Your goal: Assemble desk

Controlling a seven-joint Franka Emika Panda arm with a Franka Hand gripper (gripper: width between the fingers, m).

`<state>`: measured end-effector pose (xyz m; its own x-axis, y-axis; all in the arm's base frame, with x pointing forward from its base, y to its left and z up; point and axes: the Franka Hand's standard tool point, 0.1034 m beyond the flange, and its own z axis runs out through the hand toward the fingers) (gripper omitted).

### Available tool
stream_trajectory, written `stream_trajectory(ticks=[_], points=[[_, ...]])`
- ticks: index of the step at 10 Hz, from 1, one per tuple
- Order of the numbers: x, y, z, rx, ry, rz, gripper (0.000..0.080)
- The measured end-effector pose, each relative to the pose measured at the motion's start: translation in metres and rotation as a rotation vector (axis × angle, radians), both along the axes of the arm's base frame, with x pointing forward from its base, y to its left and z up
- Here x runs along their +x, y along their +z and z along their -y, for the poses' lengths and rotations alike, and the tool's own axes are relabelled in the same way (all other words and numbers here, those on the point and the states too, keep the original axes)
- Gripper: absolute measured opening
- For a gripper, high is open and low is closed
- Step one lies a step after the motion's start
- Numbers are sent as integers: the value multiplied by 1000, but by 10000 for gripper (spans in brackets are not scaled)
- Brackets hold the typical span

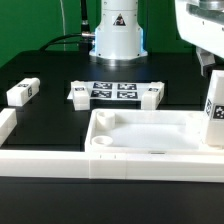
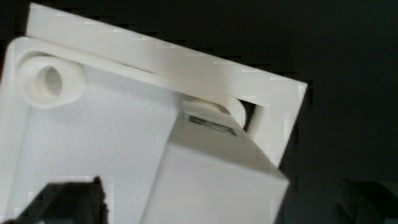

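The white tray-like tabletop (image 1: 140, 135) lies at the front of the black table, rim up. One white tagged leg (image 1: 215, 113) stands upright in its corner on the exterior view's right. My gripper (image 1: 208, 62) hangs just above that leg. In the wrist view the leg (image 2: 222, 165) rises from its socket toward the camera, and an empty round socket (image 2: 50, 82) shows at another corner of the tabletop (image 2: 107, 130). A dark finger (image 2: 63, 205) stands clear of the leg's side, so the gripper (image 2: 210, 210) is open and holds nothing. Three more legs (image 1: 22, 92) (image 1: 80, 92) (image 1: 150, 96) lie loose behind.
The marker board (image 1: 112, 90) lies flat between two of the loose legs. A long white border rail (image 1: 60, 165) runs along the front and turns up the exterior view's left side. The robot's base (image 1: 115, 35) stands at the back.
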<state>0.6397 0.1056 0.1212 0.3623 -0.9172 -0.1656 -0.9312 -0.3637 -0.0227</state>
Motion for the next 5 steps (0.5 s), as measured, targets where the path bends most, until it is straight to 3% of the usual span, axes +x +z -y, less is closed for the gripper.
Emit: stream_trajectory(ticks=[5], points=[[-5,0,-4,-7,441,31,649]])
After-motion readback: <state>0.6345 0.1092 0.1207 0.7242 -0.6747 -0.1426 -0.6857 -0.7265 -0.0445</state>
